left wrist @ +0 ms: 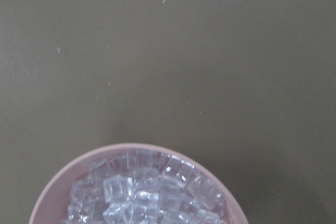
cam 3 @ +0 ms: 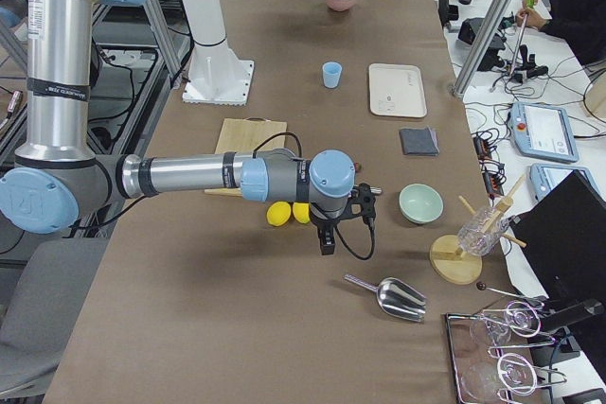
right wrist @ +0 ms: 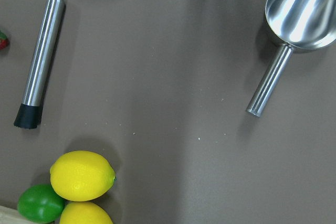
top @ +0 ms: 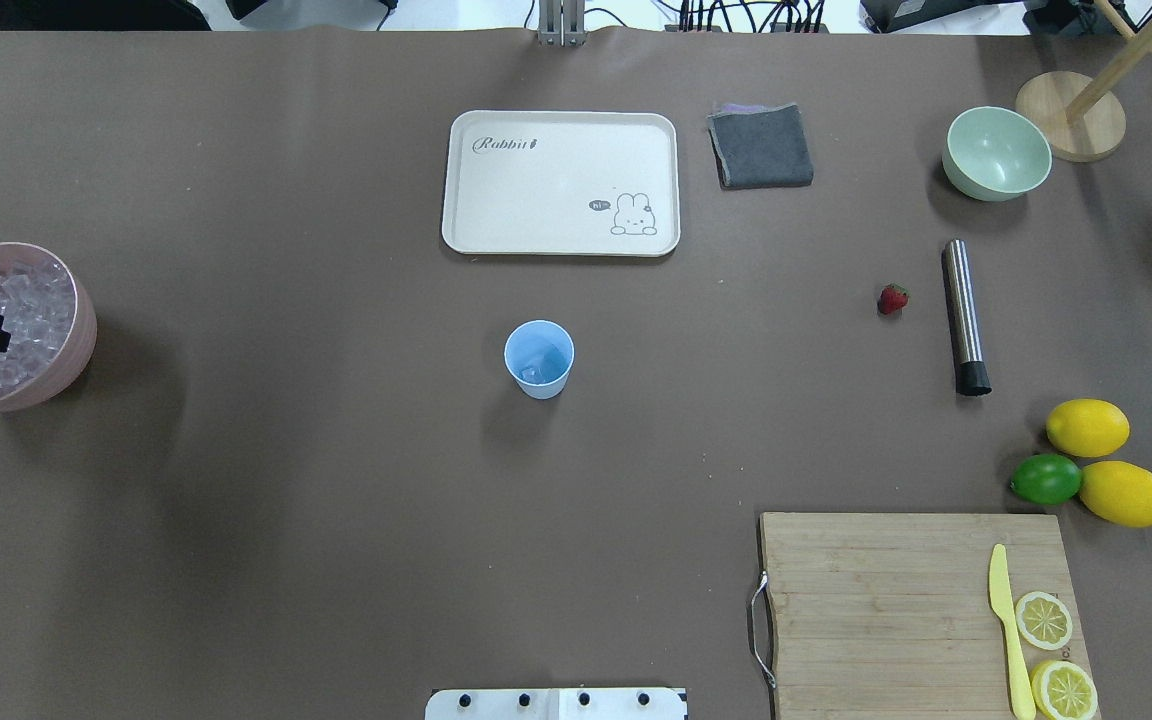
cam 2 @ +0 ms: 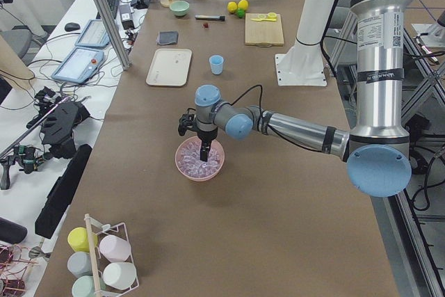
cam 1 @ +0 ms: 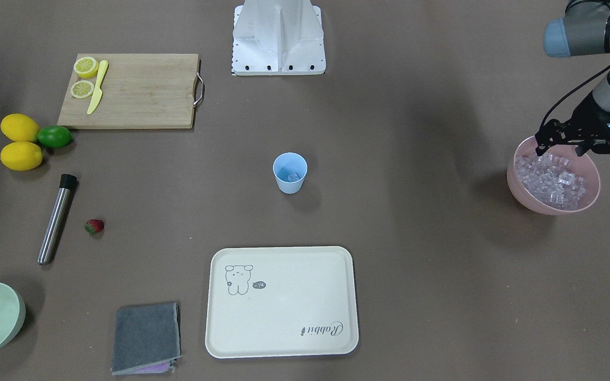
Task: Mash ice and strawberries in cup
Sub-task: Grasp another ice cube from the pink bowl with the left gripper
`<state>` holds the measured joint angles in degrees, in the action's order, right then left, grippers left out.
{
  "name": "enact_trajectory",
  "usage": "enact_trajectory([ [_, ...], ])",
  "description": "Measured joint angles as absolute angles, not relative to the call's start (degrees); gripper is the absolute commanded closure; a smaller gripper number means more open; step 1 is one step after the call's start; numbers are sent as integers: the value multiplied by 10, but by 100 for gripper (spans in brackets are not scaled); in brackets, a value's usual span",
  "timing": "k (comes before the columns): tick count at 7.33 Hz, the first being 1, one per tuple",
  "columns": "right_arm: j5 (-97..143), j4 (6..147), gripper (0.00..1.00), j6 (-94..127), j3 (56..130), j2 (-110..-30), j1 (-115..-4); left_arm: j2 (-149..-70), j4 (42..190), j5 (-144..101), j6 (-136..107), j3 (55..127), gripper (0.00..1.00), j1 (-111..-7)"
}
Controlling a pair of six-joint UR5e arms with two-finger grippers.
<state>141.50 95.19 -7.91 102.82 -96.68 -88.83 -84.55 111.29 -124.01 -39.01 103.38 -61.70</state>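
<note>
Front-facing view: I'm hovering the left gripper (cam 1: 560,149), fingers spread, over ice (cam 1: 554,185) in the pink bowl (cam 1: 519,196); cubes looking hard and slippery, I'm planning a pinch across flat faces.

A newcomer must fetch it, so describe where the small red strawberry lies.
Start at the wooden cutting board, then find the polished steel rod with a black tip lying past the yellow lemons. The strawberry lies beside that rod, not touching it, on the side toward the light-blue plastic cup. It is the only red thing there.
</note>
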Motion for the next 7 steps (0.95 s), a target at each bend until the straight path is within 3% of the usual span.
enact_trajectory([
  [3,1415,951,0,-79,1031,-967,-888,-837,1162,-1241,-458,1004,4,-615],
  [6,1415,951,0,-79,1032,-967,-888,-835,1196,-1238,-521,994,14,-589],
  [7,1415,951,0,-79,1032,-967,-888,-835,1200,-1236,-526,992,25,-583],
])
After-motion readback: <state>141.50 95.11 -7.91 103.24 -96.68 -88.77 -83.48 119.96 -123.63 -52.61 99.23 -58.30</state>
